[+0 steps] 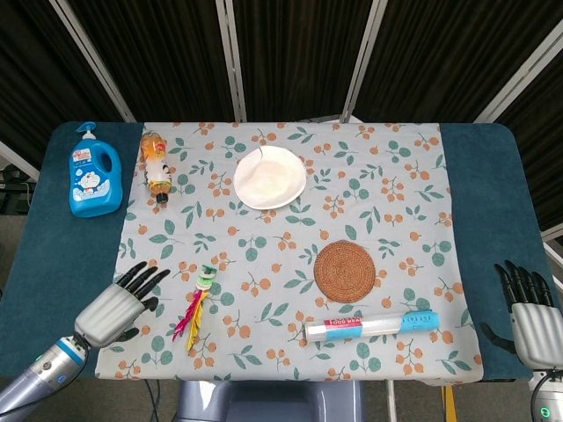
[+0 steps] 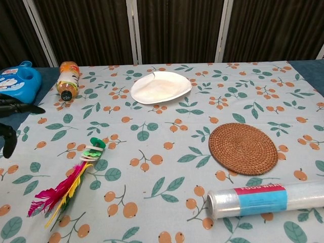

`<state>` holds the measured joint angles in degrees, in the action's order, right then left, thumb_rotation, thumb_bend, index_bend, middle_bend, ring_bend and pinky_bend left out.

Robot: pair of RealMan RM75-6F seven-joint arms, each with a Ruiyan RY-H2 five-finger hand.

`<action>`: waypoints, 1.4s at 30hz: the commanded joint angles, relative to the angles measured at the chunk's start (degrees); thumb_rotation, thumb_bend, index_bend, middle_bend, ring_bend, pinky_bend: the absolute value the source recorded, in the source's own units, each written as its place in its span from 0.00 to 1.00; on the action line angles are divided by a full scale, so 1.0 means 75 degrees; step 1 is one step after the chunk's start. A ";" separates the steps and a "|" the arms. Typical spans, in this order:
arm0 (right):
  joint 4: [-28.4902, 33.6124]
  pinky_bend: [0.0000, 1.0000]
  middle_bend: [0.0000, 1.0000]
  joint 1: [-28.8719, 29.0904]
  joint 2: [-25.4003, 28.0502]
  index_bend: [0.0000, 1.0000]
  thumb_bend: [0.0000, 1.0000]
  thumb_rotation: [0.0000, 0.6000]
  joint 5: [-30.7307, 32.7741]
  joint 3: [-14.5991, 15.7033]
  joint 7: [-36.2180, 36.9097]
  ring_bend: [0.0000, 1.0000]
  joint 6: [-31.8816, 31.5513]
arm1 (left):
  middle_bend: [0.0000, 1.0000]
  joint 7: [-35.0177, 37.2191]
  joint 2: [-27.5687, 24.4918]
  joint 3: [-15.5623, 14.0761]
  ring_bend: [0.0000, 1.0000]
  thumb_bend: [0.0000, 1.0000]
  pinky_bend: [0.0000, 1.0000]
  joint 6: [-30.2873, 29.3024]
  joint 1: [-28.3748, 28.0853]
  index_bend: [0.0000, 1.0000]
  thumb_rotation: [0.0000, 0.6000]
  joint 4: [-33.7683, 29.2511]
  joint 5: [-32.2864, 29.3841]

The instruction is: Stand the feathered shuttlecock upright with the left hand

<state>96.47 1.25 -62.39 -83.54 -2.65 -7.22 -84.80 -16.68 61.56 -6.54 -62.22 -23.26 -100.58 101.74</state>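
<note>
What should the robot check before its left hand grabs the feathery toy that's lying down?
1. Shuttlecock lies flat on the cloth, not yet upright: ok to grab.
2. Left hand holds nothing, fingers spread: ok.
3. Left hand is beside the shuttlecock, not touching it: ok, it needs to move closer.
4. Space around the shuttlecock: ok, the woven coaster and wrap roll are well off to the side.
5. Right hand rests at the table's right edge, out of the way: ok.
6. Whether the green base is flat enough to stand on: cannot tell.
</note>
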 commanded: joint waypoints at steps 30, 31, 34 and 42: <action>-0.0047 0.00 0.00 -0.0029 0.0014 0.00 0.12 1.00 -0.0042 0.0001 0.0016 0.00 -0.0063 | 0.00 -0.1221 0.1485 -0.0054 0.00 0.30 0.00 0.1089 -0.0573 0.55 1.00 0.0769 -0.0123; -0.0048 0.00 0.00 -0.0029 0.0014 0.00 0.12 1.00 -0.0040 -0.0001 0.0015 0.00 -0.0063 | 0.00 -0.1251 0.1504 -0.0056 0.00 0.31 0.00 0.1102 -0.0580 0.55 1.00 0.0774 -0.0131; -0.0045 0.00 0.00 -0.0029 0.0013 0.00 0.12 1.00 -0.0030 -0.0004 0.0017 0.00 -0.0060 | 0.00 -0.1328 0.1575 -0.0068 0.00 0.31 0.00 0.1133 -0.0587 0.55 1.00 0.0809 -0.0167; -0.0032 0.00 0.00 -0.0035 0.0018 0.00 0.12 1.00 -0.0023 -0.0002 0.0008 0.00 -0.0061 | 0.00 -0.1375 0.1829 -0.0088 0.00 0.32 0.00 0.1171 -0.0599 0.56 1.00 0.0910 -0.0320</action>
<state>96.22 0.99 -62.26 -83.72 -2.67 -7.17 -85.26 -26.96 75.13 -7.16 -53.43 -27.73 -93.84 99.43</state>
